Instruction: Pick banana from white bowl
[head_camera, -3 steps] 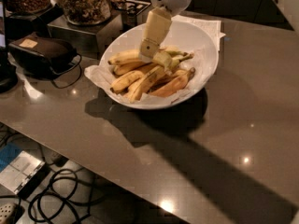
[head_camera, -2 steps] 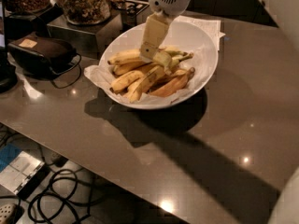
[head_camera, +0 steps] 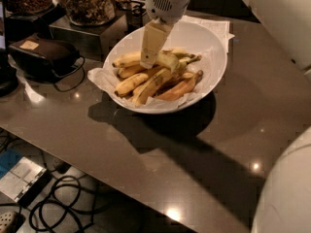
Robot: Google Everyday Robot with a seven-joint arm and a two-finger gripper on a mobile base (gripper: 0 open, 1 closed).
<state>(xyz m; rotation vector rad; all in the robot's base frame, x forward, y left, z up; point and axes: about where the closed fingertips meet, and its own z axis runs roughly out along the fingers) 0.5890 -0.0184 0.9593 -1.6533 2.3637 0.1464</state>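
Observation:
The white bowl (head_camera: 214, 48) stands on the dark table, lined with crinkled white paper, and holds several bananas. The banana (head_camera: 127, 59), thick, arched and yellow, lies along the far side of the pile. Slimmer bananas (head_camera: 146, 85) and an orange-tinted one (head_camera: 182, 87) lie in front of it. My gripper (head_camera: 148, 62) reaches down from above toward the bowl. Its tip is still above the arched banana near its middle and hides part of it.
Jars of snacks (head_camera: 87, 3) stand on a metal box at the back left. A black device with a cable (head_camera: 41, 57) lies left of the bowl. White paper (head_camera: 214, 27) lies behind the bowl. My white body (head_camera: 286, 193) fills the lower right. Cables (head_camera: 53, 210) lie on the floor below the table edge.
My gripper has moved slightly down and left toward the bananas. My white body has come into view at the lower right. The bananas have not shifted.

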